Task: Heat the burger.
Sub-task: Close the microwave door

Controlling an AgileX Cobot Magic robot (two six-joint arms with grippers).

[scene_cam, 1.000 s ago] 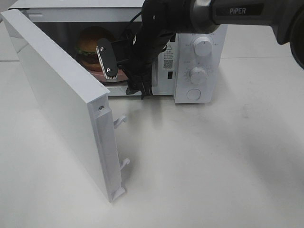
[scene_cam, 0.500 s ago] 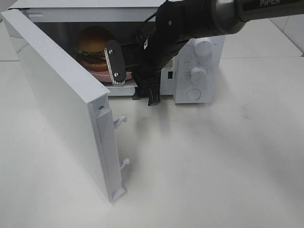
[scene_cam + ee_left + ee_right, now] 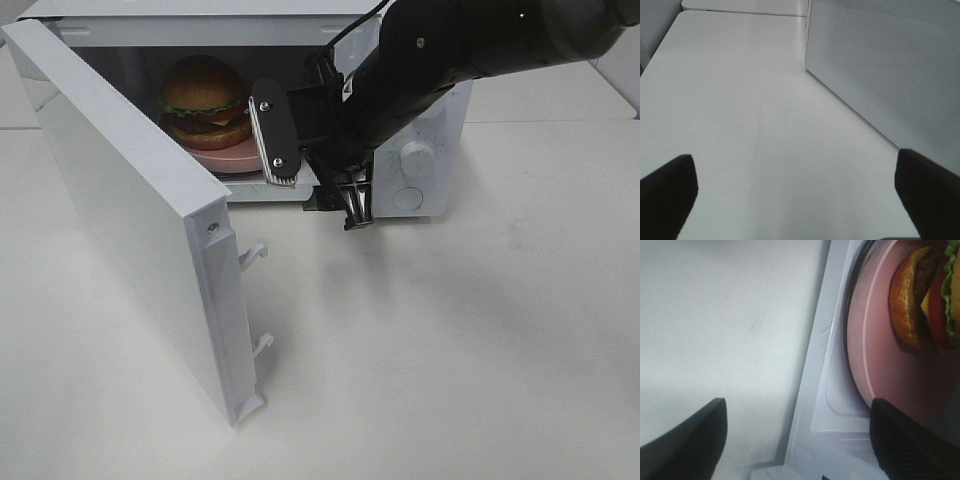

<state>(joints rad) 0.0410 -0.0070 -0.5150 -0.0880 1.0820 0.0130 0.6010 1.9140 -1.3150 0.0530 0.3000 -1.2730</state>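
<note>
Glossy golden-brown domed burger [image 3: 205, 100], lettuce-frilled, sits on a flat pink plate [image 3: 228, 158] inside the white microwave [image 3: 200, 12]; left gripper [image 3: 800, 200] and right gripper [image 3: 800, 440] jaws stand wide, holding nothing.

right claw [image 3: 320, 195] pulled out of microwave [image 3: 200, 8], shifted right

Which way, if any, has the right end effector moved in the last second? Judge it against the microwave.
Yes. The right end effector has drawn back from the microwave opening, rightward toward its dials and nearer the camera.
</note>
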